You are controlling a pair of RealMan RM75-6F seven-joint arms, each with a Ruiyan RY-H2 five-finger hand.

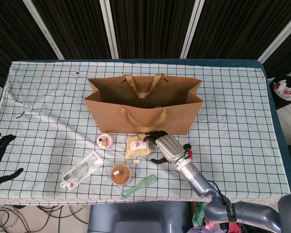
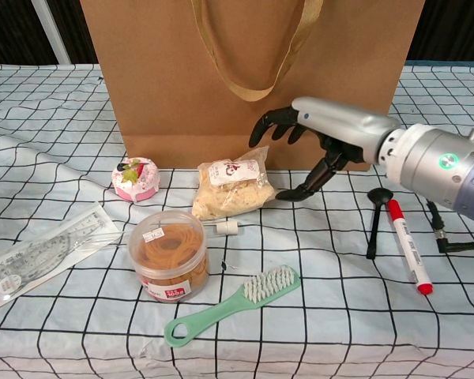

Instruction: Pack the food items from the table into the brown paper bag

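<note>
Right hand [image 2: 316,142] spread just beside snack packet [image 2: 233,189], brown paper bag [image 2: 253,79] behind.

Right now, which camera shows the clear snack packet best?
The chest view: the snack packet fills more of the frame, with its label facing the camera. In the head view it is small, beside the right robot hand.
</note>
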